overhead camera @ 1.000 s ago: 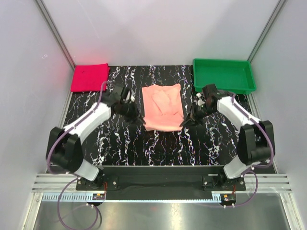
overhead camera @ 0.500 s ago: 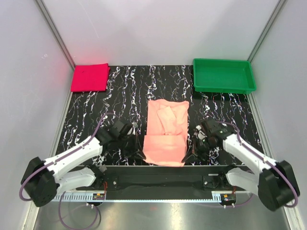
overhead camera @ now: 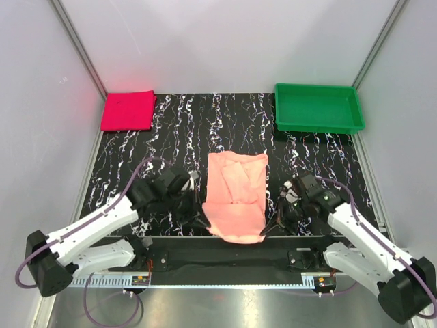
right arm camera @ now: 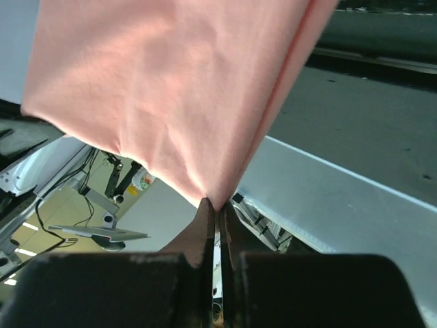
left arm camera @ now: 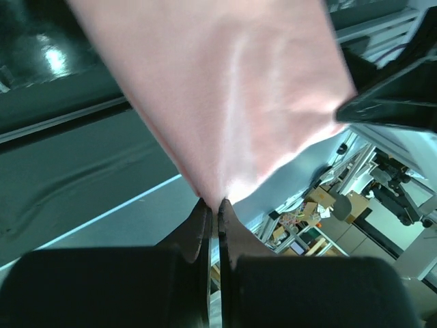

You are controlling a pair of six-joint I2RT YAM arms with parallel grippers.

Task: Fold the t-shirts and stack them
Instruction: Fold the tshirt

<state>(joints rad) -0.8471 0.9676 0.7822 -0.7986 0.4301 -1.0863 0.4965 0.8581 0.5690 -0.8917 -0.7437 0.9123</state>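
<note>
A salmon-pink t-shirt (overhead camera: 236,195) lies lengthwise at the table's middle, its near end lifted at the front edge. My left gripper (overhead camera: 203,222) is shut on its near left corner, and the cloth (left arm camera: 225,102) fans out from the closed jaws in the left wrist view. My right gripper (overhead camera: 268,227) is shut on its near right corner, with the cloth (right arm camera: 171,96) rising from the jaws in the right wrist view. A folded red t-shirt (overhead camera: 128,109) lies at the far left corner.
A green tray (overhead camera: 318,108) stands at the far right corner. The black marbled table (overhead camera: 177,137) ends at a metal rail (overhead camera: 225,256) just below the grippers. White walls close in the left, right and back.
Both grippers have pulled the pink t-shirt's near edge from mid-table toward the front edge. In the last half second they lifted it slightly and the cloth shifted a little toward the front.
</note>
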